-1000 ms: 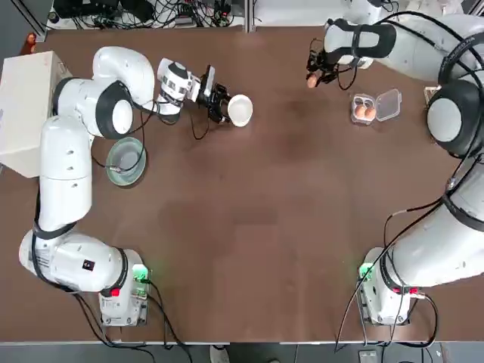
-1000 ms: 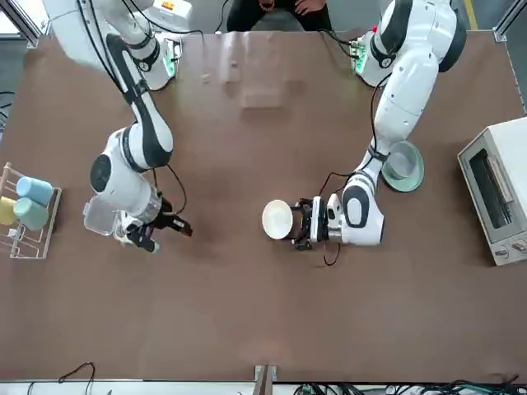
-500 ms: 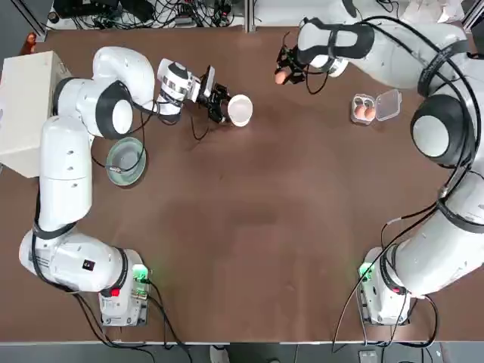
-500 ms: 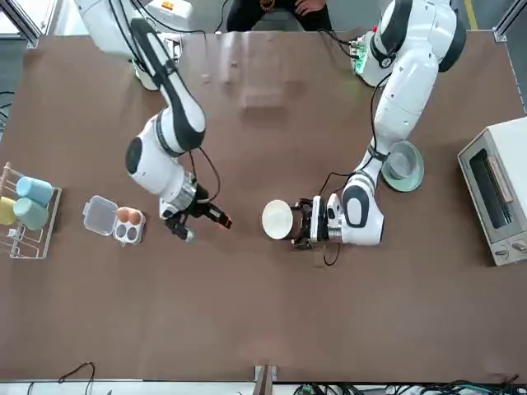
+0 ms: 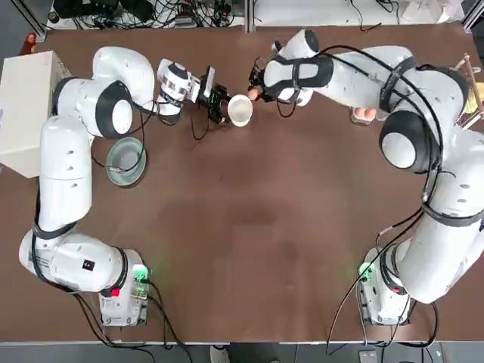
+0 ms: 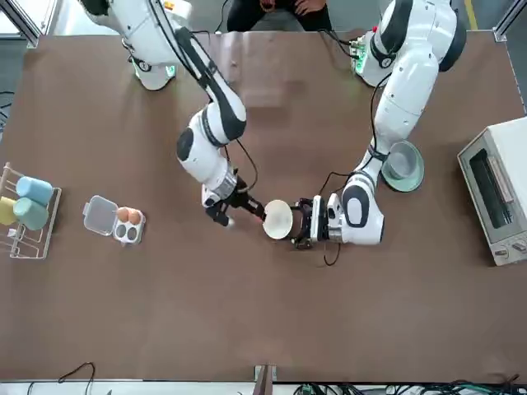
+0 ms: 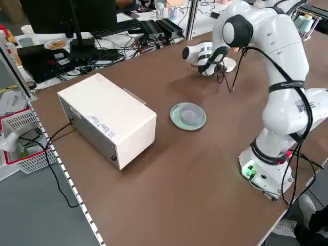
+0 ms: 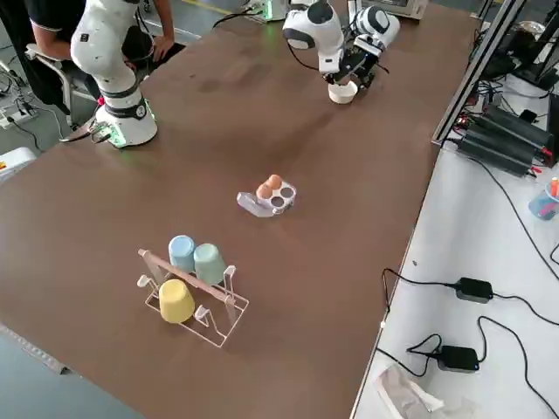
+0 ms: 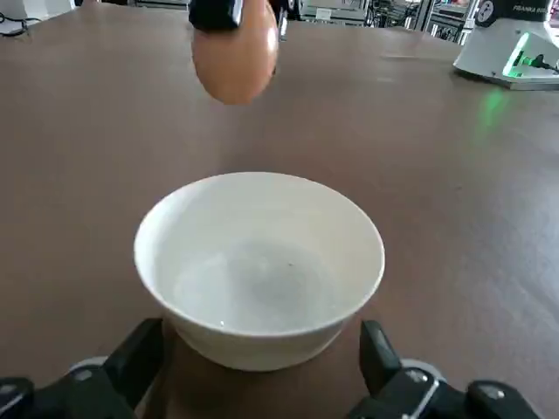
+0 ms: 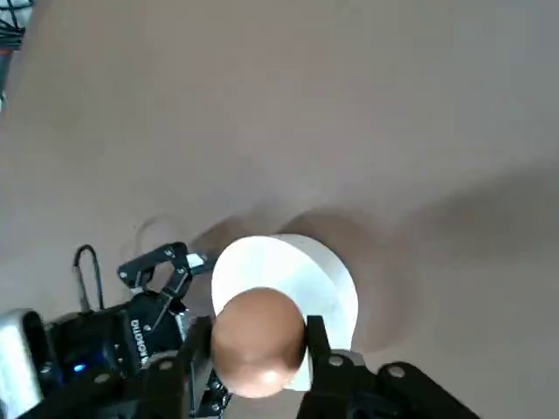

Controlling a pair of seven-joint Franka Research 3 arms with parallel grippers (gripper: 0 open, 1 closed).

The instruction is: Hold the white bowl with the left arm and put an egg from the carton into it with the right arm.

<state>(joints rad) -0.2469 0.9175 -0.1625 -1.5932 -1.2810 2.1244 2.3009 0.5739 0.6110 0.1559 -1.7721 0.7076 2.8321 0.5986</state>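
Observation:
The white bowl (image 5: 240,110) (image 6: 277,220) (image 9: 259,266) stands on the brown table at the far middle-left. My left gripper (image 5: 228,107) (image 6: 300,222) lies low beside it and is open, its fingers wide apart. My right gripper (image 5: 257,91) (image 10: 258,349) is shut on an orange-brown egg (image 5: 255,93) (image 9: 236,52) (image 10: 258,340). The egg hangs just above the bowl, near the rim away from the left gripper. The clear carton (image 6: 115,222) (image 8: 269,194) lies open at the far right with two eggs (image 6: 128,216) in it.
A grey-green plate (image 5: 125,161) (image 7: 188,116) sits on the left, near the left arm. A white box-shaped oven (image 5: 26,106) (image 7: 107,118) stands at the left edge. A wire rack of cups (image 6: 25,210) (image 8: 194,292) stands at the far right edge.
My right gripper has carried the egg leftward from beside the carton to above the bowl. The left gripper and the bowl have not moved.

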